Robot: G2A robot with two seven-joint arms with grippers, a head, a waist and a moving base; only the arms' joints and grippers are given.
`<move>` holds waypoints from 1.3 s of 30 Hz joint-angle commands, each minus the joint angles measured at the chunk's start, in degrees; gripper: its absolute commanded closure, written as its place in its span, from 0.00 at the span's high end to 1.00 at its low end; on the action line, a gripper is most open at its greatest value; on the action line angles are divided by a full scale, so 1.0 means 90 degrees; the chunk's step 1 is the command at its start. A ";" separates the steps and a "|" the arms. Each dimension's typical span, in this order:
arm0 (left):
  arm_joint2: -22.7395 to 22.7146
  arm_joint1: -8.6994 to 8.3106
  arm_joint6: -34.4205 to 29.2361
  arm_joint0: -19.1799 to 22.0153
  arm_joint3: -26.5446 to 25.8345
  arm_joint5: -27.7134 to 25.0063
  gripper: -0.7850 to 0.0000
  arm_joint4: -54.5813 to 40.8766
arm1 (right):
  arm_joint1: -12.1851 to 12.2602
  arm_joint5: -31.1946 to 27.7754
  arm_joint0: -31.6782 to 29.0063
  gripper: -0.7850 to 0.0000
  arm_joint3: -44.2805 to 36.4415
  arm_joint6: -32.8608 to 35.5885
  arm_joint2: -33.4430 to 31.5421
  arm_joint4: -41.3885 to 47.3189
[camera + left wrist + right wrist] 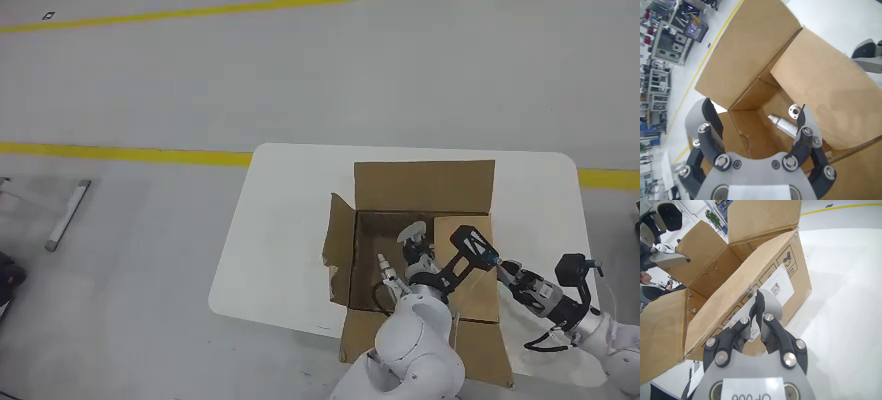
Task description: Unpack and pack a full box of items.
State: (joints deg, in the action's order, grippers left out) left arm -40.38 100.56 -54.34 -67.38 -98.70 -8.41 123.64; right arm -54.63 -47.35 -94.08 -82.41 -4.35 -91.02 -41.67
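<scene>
An open brown cardboard box [424, 186] stands on the white table [285, 230] with its flaps spread. My left gripper [757, 113] hangs open over the box's mouth [400, 252], nothing between its fingers. Below it, on the box floor, lie a white tube [783, 124] and a small metal flanged part [794, 110]. My right gripper [758, 306] is shut and empty, close to the box's outer side wall by the white label [780, 285]. The left gripper [668, 256] also shows above the box in the right wrist view.
The box's right flap [821, 91] leans over part of the opening and hides the floor beneath it. Bare table lies left of the box [280, 260] and right of it [838, 294]. The table's front edge runs just before the box.
</scene>
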 commanded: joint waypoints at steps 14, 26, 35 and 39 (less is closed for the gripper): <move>-0.0690 0.0093 -0.0241 -0.0140 0.0282 0.0909 1.00 -0.1502 | 0.0032 0.0093 -0.0440 0.00 -0.0480 0.0043 -0.0692 -0.0001; -0.1976 0.0388 -0.0507 0.0633 0.1474 0.1708 1.00 -0.6082 | -0.0010 0.0130 -0.0493 0.00 -0.0572 0.0123 -0.0680 0.0000; -0.1976 0.0388 -0.0507 0.0633 0.1474 0.1708 1.00 -0.6082 | -0.0036 0.0132 -0.0462 0.00 -0.0526 0.0177 -0.0682 -0.0006; -0.2044 0.0386 -0.0249 0.0495 0.1509 0.1694 1.00 -0.6425 | -0.0053 0.0124 -0.0397 0.00 -0.0513 0.0232 -0.0606 -0.0027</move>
State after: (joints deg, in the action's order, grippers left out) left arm -58.32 104.03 -58.11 -62.17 -85.30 6.80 68.23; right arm -55.07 -46.23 -97.75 -86.99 -2.34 -96.59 -41.83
